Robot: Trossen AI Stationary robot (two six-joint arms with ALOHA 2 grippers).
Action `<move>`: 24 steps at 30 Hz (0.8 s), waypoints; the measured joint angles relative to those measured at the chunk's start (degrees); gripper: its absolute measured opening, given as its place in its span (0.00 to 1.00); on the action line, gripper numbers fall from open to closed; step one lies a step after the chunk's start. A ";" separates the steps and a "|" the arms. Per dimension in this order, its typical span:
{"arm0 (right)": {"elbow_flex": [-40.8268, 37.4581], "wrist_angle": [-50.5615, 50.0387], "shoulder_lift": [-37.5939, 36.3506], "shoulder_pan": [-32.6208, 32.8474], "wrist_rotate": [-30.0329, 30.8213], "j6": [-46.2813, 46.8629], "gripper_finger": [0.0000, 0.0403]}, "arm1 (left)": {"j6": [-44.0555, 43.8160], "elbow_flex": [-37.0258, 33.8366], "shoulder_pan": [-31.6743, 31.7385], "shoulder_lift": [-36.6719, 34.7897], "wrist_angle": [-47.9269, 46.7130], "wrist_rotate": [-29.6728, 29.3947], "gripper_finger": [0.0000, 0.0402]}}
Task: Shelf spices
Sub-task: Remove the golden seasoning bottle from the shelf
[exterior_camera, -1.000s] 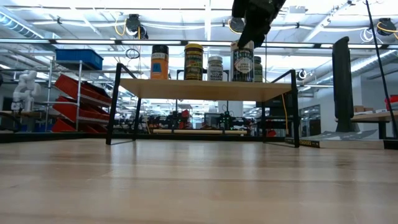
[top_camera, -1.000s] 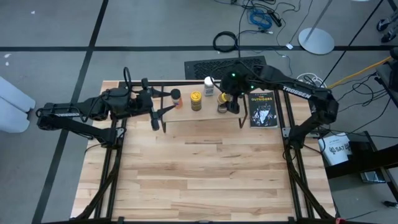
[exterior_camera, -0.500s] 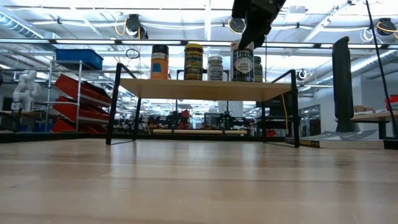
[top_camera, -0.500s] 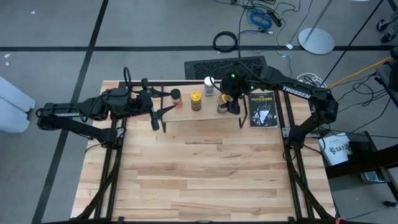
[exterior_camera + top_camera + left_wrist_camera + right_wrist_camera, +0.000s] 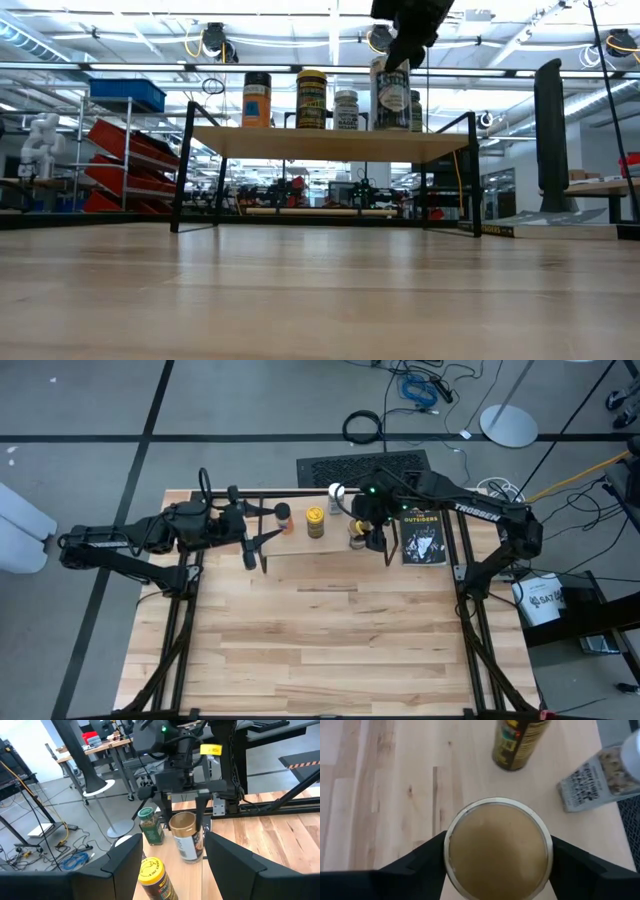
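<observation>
The shelf stands at the table's far side and carries several spices. My right gripper reaches down over the shelf's right end, shut on the tan-lidded jar, which also shows in the low view. The dark-lidded jar, the yellow-lidded jar, the white-lidded jar and the green-lidded jar stand upright on their bases on the board. My left gripper waits open at the shelf's left end, nothing between its fingers. My right gripper pinches the tan-lidded jar at its lid rim between its two fingers, one on each side. The fingers come from above, slanting down. The jar leans slightly toward the table's left, and its base is at the shelf board.
A black book with orange lettering lies flat on the table just right of the shelf. The shelf's thin black legs stand on the tabletop. Bare butcher-block tabletop stretches from the shelf to the near edge.
My right gripper has drifted a little toward the table's near edge above the shelf. The tan-lidded jar under it stood upright a second ago and now leans slightly, its top moved while its base stays at the board.
</observation>
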 joint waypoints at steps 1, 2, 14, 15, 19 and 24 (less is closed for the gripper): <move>0.91 -0.27 0.02 0.43 0.05 0.46 0.66 | -0.01 0.00 0.00 0.00 -0.01 -0.01 0.56; 2.01 -0.54 0.02 0.88 0.02 0.98 0.66 | -0.01 0.00 0.00 0.00 -0.02 -0.01 0.56; 16.99 -18.34 -0.17 10.17 -0.28 8.84 0.66 | -0.90 0.00 0.00 0.00 -2.01 0.01 0.56; 18.14 -19.57 -0.30 11.15 -0.32 10.07 0.67 | -1.28 0.00 0.00 0.00 -2.44 0.01 0.56; 20.29 -23.13 -1.78 14.74 -0.39 15.13 0.67 | -1.58 0.00 -0.07 0.00 -2.91 0.01 0.56; 20.25 -28.06 -3.84 20.02 1.42 22.73 0.67 | -2.93 0.00 -0.85 0.00 -2.90 0.01 0.56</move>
